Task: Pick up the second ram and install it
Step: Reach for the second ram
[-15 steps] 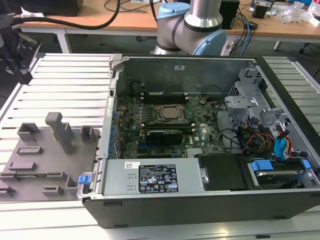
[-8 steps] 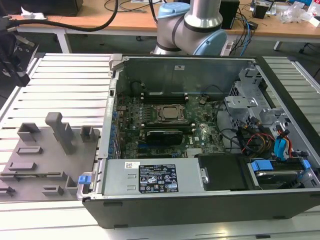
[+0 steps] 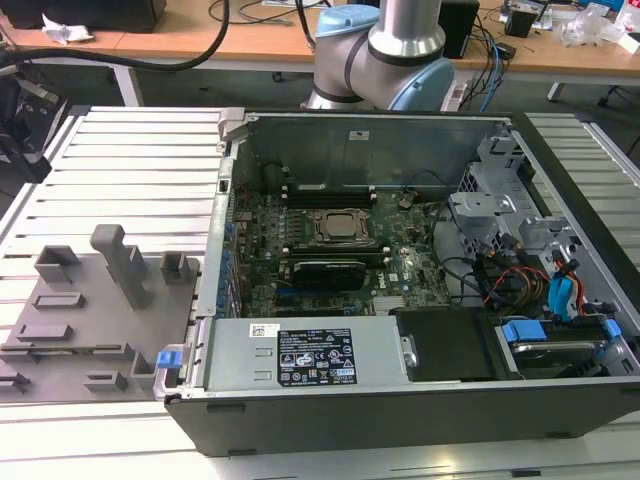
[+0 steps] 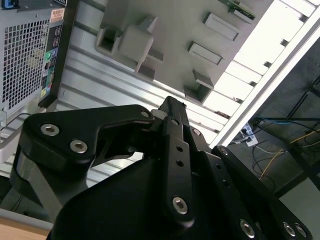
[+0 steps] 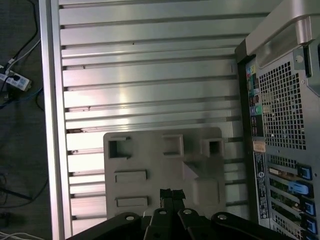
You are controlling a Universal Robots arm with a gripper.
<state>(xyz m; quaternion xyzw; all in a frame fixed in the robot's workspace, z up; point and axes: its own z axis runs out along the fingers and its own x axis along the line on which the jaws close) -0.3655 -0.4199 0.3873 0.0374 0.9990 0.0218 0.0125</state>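
Exterior view: the open computer case (image 3: 400, 428) sits on the slatted worktop (image 3: 130, 160) and holds the motherboard (image 3: 405, 275) and a labelled power supply (image 3: 310, 355). The grey tray (image 3: 95, 312) of blocks lies just beside the case, toward the exterior view's left.

Second wrist view: the gripper (image 4: 172, 105) hangs above the tray, jaws pressed together with nothing between them. The second ram (image 4: 235, 6) lies at the tray's edge, well apart from the gripper.

First wrist view: the gripper tip is over the tray, and the case's vented back panel (image 5: 282, 100) is alongside.

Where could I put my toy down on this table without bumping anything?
The bare ribbed table between the grey tray and the far edge, beside the computer case. The tray has blocks; the case is packed with cables.
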